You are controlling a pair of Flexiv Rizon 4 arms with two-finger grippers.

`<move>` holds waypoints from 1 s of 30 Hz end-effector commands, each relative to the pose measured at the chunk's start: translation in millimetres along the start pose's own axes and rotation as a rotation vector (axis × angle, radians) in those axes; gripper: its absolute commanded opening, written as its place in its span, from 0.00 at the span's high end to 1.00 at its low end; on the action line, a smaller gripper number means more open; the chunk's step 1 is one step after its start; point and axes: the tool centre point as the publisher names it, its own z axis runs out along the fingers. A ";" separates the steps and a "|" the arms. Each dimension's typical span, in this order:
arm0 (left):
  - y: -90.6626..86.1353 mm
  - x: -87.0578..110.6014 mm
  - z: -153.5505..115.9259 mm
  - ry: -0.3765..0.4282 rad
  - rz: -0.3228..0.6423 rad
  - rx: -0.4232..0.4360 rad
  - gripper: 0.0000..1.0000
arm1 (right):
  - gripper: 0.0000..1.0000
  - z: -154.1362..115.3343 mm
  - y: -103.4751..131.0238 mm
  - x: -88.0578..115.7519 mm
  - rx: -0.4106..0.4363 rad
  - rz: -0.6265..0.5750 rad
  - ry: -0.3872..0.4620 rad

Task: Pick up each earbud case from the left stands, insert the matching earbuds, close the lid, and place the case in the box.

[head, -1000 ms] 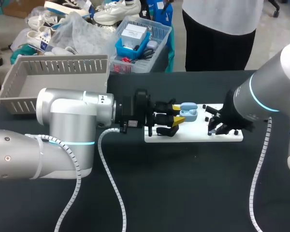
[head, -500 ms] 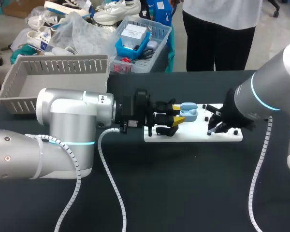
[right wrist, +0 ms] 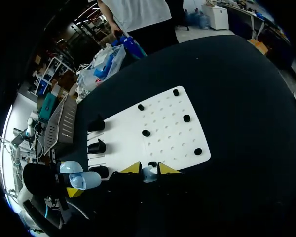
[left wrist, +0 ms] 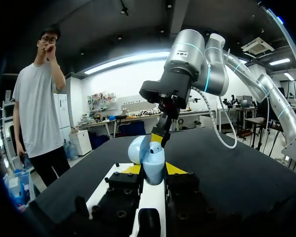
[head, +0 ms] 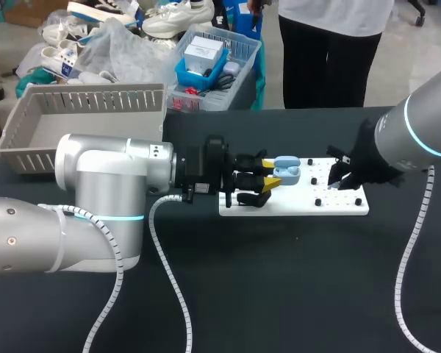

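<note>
Left pincer (left wrist: pixel 154 169) is closed on the earbud case (left wrist: pixel 149 159), yellow tips pressing its two flanks. The case is held low over the left part of the white board (head: pixel 301 200) with its lid hinged open. Whether any bud already sits inside: cannot tell.

Right pincer (right wrist: pixel 148 170) is pinched on one small pale earbud (right wrist: pixel 148 174), above the right part of the board and apart from the case. Black stands (right wrist: pixel 95 146) are on the board's left end, small black pegs (right wrist: pixel 186 118) on its right.

Handling, as I judge it: the case is a light, hard, glossy shell and likely slippery. Holding the body by its flanks suits it; keep off the lid, which should swing freely. The earbud is tiny, smooth and easily flicked out. It wants a light pinch and gentle seating, lined up with its well.

Containers: grey slatted box (head: pixel 81 121) at the desk's far left, no case seen in it. The case is open, with this bud yet to be seated.
</note>
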 end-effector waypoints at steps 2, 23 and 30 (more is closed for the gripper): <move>-0.7 0.3 0.5 0.000 0.001 -0.005 1.00 | 1.00 -47.0 6.9 4.1 0.017 -0.033 -0.118; -0.7 0.3 0.5 0.000 0.001 -0.005 1.00 | 1.00 -75.6 74.3 8.1 -0.042 -0.237 -0.097; -0.7 0.3 0.5 0.000 0.001 -0.005 1.00 | 1.00 -64.1 87.9 9.3 -0.061 -0.274 -0.060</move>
